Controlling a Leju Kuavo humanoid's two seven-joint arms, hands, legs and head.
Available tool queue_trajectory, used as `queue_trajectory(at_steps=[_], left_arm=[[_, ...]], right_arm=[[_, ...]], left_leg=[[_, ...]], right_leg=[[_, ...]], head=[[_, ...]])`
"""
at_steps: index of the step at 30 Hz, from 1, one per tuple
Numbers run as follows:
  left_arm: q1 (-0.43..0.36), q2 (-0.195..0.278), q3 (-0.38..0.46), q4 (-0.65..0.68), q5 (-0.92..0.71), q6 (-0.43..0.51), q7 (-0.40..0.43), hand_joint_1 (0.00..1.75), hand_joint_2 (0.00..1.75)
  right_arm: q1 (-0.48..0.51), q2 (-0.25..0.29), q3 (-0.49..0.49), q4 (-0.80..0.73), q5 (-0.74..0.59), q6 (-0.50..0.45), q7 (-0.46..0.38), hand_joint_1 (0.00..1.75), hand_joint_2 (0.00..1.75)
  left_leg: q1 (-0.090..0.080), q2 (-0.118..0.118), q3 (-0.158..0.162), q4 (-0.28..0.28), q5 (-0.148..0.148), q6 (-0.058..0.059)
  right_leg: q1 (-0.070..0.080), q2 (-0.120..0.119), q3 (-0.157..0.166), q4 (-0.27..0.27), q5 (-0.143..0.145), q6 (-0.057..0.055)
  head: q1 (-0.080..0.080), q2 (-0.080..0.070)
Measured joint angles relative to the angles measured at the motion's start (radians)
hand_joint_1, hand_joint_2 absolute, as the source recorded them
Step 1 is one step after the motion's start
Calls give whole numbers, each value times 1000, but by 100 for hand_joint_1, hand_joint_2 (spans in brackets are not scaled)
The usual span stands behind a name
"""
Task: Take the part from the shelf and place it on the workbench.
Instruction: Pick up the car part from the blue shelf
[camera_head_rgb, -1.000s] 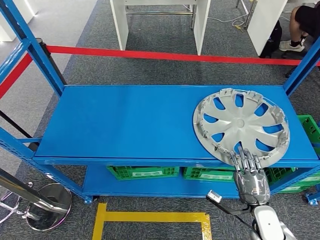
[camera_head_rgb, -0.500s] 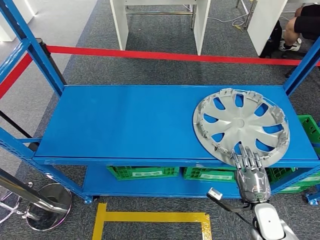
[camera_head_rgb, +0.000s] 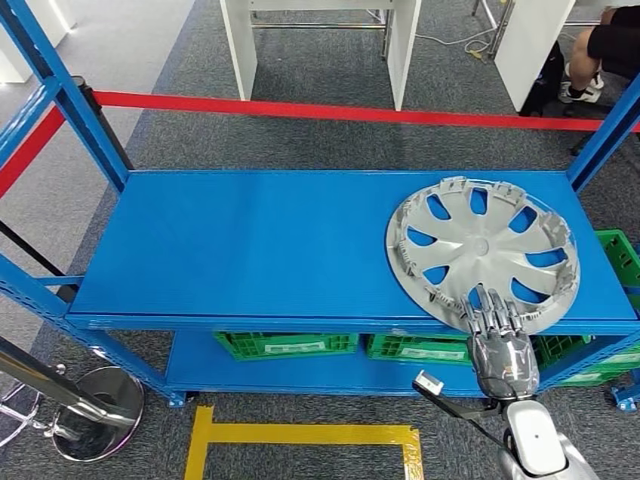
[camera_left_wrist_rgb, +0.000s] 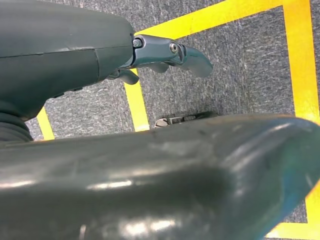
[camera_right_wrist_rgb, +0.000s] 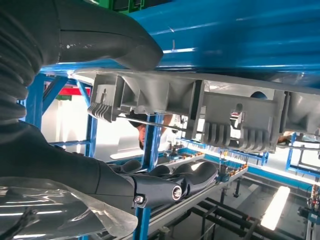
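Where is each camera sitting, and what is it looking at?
Head view: high on the robot, looking down at the blue shelf and silver hubcap; the right robot hand shows at its near rim.
Left wrist view: by the hanging left robot hand, facing carpet and yellow tape.
Right wrist view: behind the right robot hand, close to the hubcap's rim.
Head and right wrist views share the hubcap.

Right hand (camera_head_rgb: 502, 350) fingers seemingly touching hubcap (camera_head_rgb: 483, 250) on shelf (camera_head_rgb: 264, 240).

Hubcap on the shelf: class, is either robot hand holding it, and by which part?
The right robot hand has its fingers on the hubcap's near rim; a closed grip cannot be told.
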Motion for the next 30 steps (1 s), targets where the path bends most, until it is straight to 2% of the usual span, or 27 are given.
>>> queue_trajectory(at_steps=[25, 26, 27, 30], left_arm=[[0, 0, 0, -3, 1, -1, 3, 0, 0], [0, 0, 0, -3, 1, -1, 3, 0, 0], [0, 0, 0, -3, 1, -1, 3, 0, 0], [0, 0, 0, -3, 1, -1, 3, 0, 0]], right_arm=[[-45, 13, -11, 60, -2, 6, 1, 0, 175], [-47, 14, -13, 62, -2, 7, 1, 4, 175], [-48, 16, -14, 63, -2, 8, 1, 18, 175], [-50, 19, -19, 65, -2, 9, 0, 139, 175]], left_leg=[[0, 0, 0, 0, 0, 0], [0, 0, 0, 0, 0, 0], [0, 0, 0, 0, 0, 0], [0, 0, 0, 0, 0, 0]], right_leg=[[0, 0, 0, 0, 0, 0], [0, 0, 0, 0, 0, 0], [0, 0, 0, 0, 0, 0], [0, 0, 0, 0, 0, 0]], head=[[0, 0], [0, 0], [0, 0], [0, 0]])
